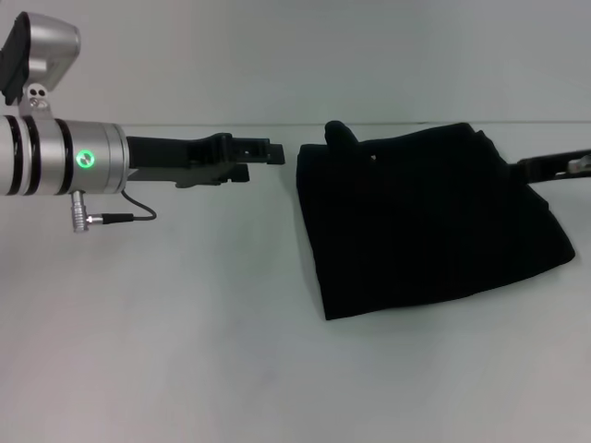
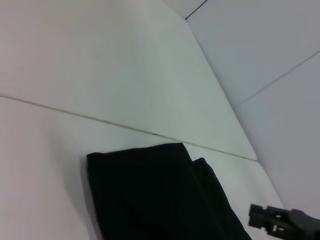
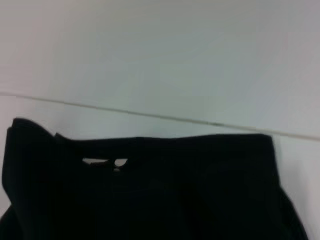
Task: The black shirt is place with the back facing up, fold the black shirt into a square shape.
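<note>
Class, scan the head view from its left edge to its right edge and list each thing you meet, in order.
Left arm's silver wrist → left gripper → black shirt → right gripper at the right edge, beside the shirt.

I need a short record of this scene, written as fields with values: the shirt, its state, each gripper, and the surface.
shirt: black shirt, lying on the white table, toward the robot's right side
shirt state: not yet folded into a compact, roughly square bundle; edges a bit uneven; no print visible
left gripper: left gripper beside the shirt's left edge, not touching it, fingers wide apart, holding nothing
right gripper: right gripper at the shirt's right edge, mostly out of frame
surface: plain white, a thin seam line running behind the shirt
</note>
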You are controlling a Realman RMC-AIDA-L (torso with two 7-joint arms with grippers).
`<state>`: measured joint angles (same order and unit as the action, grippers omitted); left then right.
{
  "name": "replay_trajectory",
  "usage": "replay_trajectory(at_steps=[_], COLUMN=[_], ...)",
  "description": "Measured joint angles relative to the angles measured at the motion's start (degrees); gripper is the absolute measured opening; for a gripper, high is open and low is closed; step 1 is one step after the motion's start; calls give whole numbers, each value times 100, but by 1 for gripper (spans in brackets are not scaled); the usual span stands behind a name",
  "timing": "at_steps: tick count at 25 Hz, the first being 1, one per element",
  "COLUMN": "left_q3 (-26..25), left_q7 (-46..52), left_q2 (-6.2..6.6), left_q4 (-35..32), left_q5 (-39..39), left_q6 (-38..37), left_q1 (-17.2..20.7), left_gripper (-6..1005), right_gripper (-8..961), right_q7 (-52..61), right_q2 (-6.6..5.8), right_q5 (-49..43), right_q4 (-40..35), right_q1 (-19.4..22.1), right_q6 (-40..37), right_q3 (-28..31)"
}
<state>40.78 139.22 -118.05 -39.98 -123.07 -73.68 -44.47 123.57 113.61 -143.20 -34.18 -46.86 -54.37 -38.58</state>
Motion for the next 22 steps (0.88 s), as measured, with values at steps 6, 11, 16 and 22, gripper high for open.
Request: replay_trajectory(at_steps=[6,11,16,22], left_q3=[-8,-12,-14,-18], left_q7=[19,6,6,6], left_q2=[-43,-75,-97,-125], left_q4=[1,1,0,-1], left_q5=[22,28,42,45], left_q6=[7,9,40,94], left_q1=[0,0,0,8], left_gripper=[757,757,757,756], right_gripper=[461,465,616,716], right_q7=[-28,190,273,269], right_q2=[26,-138,-206,-142], right_q5=[305,570,568,562], right_q4=[244,385,779,1146], right_q1=[-34,21,-31,-119], right_q6=[150,20,363,854], right_q3=[74,36,-11,-197])
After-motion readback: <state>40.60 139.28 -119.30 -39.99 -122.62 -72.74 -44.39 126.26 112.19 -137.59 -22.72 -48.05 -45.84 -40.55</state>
